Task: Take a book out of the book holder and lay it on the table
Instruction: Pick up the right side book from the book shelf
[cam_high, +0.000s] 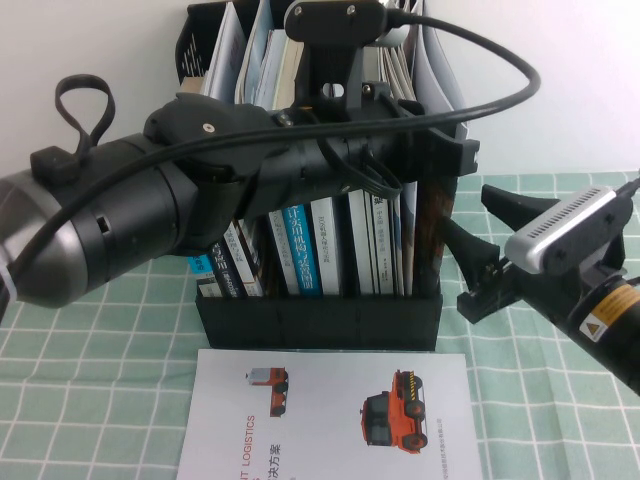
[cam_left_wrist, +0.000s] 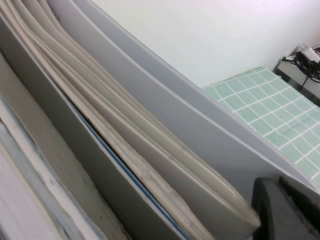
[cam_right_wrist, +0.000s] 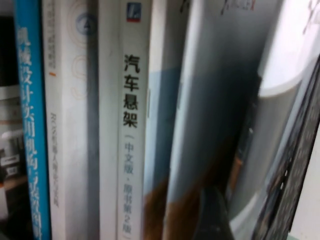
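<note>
Table (cam_high: 90, 330): pale green cloth w/ white grid check, under everything.
Left arm (cam_high: 150, 200): mine, big in the high view; reaches from the left across the holder's upper half.
Book holder (cam_high: 320, 320): black upright rack, centre-back of table; tall dividers, low front wall, slots packed w/ upright books.
White booklet (cam_high: 330, 420): lies flat on the cloth just in front of the holder; orange trucks + "LOGISTICS" on cover.
Book (cam_right_wrist: 215, 100): thin glossy grey-white cover, red characters at top edge; stands upright at the holder's right end, next to the black wall. Not out, not on the table.
Blue-spined books (cam_high: 305, 250): upright in the middle slots, left of the thin brochures.
Right gripper (cam_high: 468, 210): mine, low, just beside the holder's right side, aimed at it. Fingers (cam_high: 510, 205) spread wide, nothing between them; whether a tip touches the rack, can't tell.
Left gripper (cam_high: 445, 150): up at the holder's right end, over the tops of the thin brochures; wrist cam sees page edges close up. Fingers: can't tell how wide, or if they've got hold of anything.
</note>
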